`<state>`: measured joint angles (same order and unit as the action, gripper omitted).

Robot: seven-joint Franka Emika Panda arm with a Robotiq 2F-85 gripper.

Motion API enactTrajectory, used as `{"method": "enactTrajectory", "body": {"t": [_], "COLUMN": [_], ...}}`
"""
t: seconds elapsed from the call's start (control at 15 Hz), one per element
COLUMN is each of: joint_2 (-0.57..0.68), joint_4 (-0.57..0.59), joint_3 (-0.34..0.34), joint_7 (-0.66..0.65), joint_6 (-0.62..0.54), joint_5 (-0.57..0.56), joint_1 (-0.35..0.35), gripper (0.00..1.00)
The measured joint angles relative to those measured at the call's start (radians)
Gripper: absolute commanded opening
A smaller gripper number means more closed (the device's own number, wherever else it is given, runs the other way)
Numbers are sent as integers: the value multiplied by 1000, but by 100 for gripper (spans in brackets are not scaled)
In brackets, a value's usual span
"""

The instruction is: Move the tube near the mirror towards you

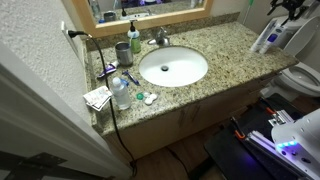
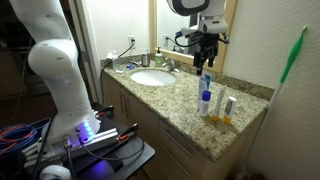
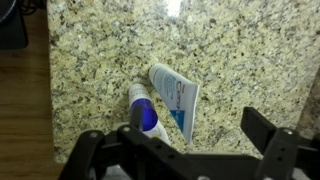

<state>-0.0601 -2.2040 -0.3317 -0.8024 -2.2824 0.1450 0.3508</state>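
- Wrist view, left to right: a blue-capped bottle (image 3: 143,112), then the tube (image 3: 173,92) just beside it; we cannot tell if they touch. Both stand on the counter (image 3: 240,50).
- The gripper (image 3: 180,145) hangs above the pair, jaws spread wide, nothing between them.
- The tube is at the counter's end, away from the mirror (image 2: 232,25).
- Step in hand, as we judge it: come down on the tube and grasp it.
- To do it well: centre on the tube, not the bottle. The left finger has little room, so we would lead in from the tube's free right side.
- Close gently; a soft tube will squash and may slip.
- Then draw it toward the counter's front edge, lifted just clear, since an upright tube dragged along would likely topple.
- Surface: speckled polished granite, probably slick and flat.
- Room, left to right in an exterior view: soap dispenser (image 1: 134,38), sink (image 1: 200,62), toilet (image 1: 300,78). It is a bathroom, cramped at the tube's end.
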Motion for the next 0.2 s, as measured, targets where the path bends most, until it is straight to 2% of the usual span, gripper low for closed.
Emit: {"method": "enactTrajectory", "body": {"t": [0.2], "joint_2": [-56], "joint_4": [13], "joint_3": [-10], "joint_7": [159], "joint_6": [98], "joint_5": [161], "joint_1": [0], "gripper": [100]}}
